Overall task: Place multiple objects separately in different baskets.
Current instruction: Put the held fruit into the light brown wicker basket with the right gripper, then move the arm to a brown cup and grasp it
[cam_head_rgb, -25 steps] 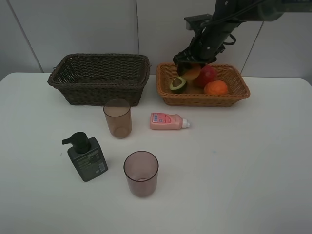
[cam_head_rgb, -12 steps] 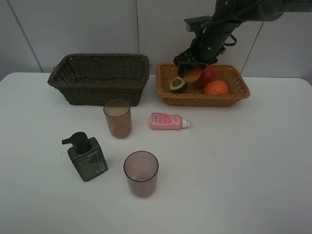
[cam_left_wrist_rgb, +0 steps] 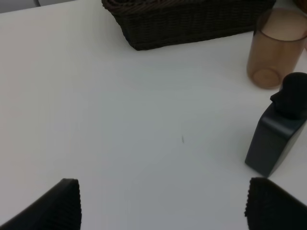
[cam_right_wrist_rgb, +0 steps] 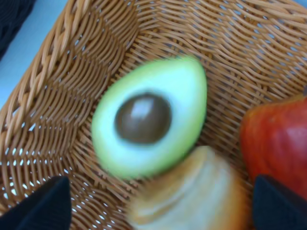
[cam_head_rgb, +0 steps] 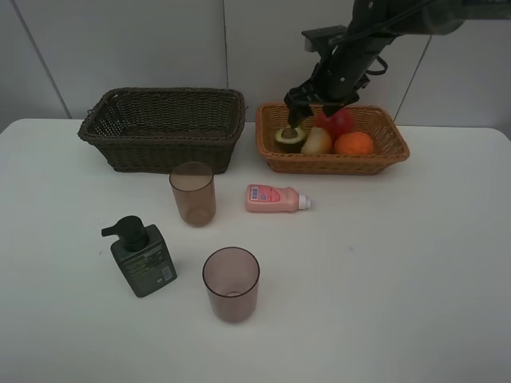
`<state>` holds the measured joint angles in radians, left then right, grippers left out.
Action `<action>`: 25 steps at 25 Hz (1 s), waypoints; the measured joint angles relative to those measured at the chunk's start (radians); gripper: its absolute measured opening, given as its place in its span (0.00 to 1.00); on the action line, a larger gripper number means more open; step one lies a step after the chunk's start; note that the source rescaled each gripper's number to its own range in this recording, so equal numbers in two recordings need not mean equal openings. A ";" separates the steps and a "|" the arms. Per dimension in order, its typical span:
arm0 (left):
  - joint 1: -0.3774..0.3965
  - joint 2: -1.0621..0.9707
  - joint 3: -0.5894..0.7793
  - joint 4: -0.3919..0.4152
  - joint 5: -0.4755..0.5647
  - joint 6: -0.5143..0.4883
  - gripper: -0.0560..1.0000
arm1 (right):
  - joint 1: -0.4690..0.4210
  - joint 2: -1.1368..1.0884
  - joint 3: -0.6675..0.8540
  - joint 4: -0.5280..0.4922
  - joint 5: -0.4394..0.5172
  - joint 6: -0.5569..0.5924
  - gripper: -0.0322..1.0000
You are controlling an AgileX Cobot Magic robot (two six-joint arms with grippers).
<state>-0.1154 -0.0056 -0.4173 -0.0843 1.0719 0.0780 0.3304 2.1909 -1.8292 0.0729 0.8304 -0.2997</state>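
Soft, even overhead light keeps the white table [cam_head_rgb: 415, 263] bright, without glare. Faint shadows hug the dark green pump bottle [cam_head_rgb: 144, 259] and front cup [cam_head_rgb: 231, 283]. In the right wrist view the avocado half [cam_right_wrist_rgb: 148, 117] and peach-coloured fruit [cam_right_wrist_rgb: 192, 196] look smeared.

1. The deep basket [cam_head_rgb: 160, 94] sits back left, the shallow basket [cam_head_rgb: 335, 164] right of it.
2. Under my right gripper [cam_head_rgb: 313, 108], the shallow basket holds avocado half [cam_head_rgb: 291, 136], peach [cam_head_rgb: 317, 141] and tangerine [cam_head_rgb: 354, 144], apple [cam_head_rgb: 341, 121] behind.
3. Before the baskets: far cup [cam_head_rgb: 192, 194] left, small bottle [cam_head_rgb: 275, 198] right.
4. At the front: pump bottle [cam_head_rgb: 142, 259] left, near cup [cam_head_rgb: 231, 283] right.
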 joint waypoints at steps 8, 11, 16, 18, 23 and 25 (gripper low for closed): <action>0.000 0.000 0.000 0.000 0.000 0.000 0.93 | 0.000 0.000 0.000 -0.001 -0.001 0.000 0.60; 0.000 0.000 0.000 0.000 0.000 0.000 0.93 | 0.000 0.000 0.000 -0.002 -0.001 0.000 0.61; 0.000 0.000 0.000 0.000 0.000 0.000 0.93 | 0.000 -0.002 0.000 -0.005 0.014 0.019 0.66; 0.000 0.000 0.000 0.000 0.000 0.000 0.93 | -0.001 -0.011 0.000 -0.009 0.038 0.025 0.76; 0.000 0.000 0.000 0.000 0.000 0.000 0.93 | -0.001 -0.055 0.000 -0.042 0.102 0.030 0.93; 0.000 0.000 0.000 0.000 0.000 0.000 0.93 | -0.001 -0.080 0.000 -0.058 0.124 0.027 0.93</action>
<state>-0.1154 -0.0056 -0.4173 -0.0843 1.0719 0.0780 0.3297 2.1113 -1.8292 0.0151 0.9549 -0.2730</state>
